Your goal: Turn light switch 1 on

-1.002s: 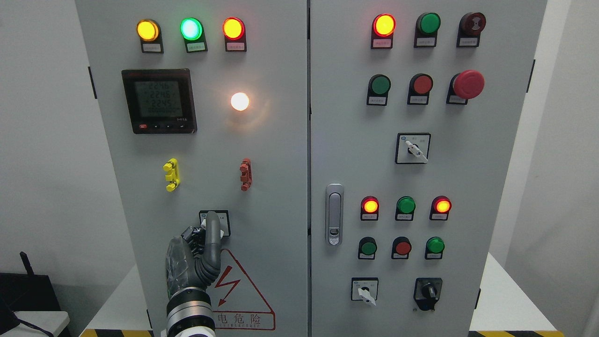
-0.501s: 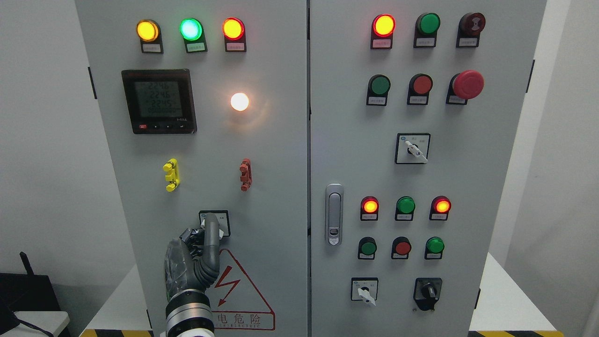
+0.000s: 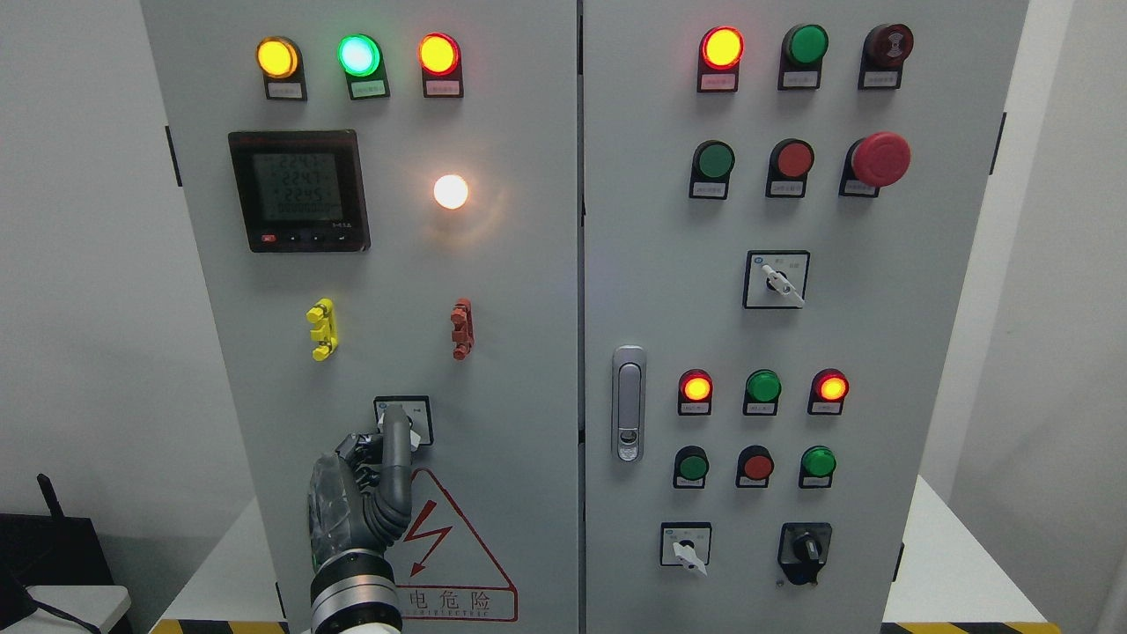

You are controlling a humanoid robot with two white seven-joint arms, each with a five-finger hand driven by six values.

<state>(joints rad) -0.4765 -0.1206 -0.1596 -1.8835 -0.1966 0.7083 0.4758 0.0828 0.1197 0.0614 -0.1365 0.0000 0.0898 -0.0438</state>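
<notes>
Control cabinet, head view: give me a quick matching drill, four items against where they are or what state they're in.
Things:
1. left hand
2. round white lamp
3. red mushroom button
4. door latch

Places or states:
A. upper right of the right door
B. lit, beside the meter
C. at the selector switch, one finger extended
D. left edge of the right door

Pairs: 1-C, 2-B, 3-A, 4-D

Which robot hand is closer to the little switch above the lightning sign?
The left. The left hand reaches up from below, one finger extended over the switch on the left door, above the warning triangle. The right hand is not in view.
</notes>
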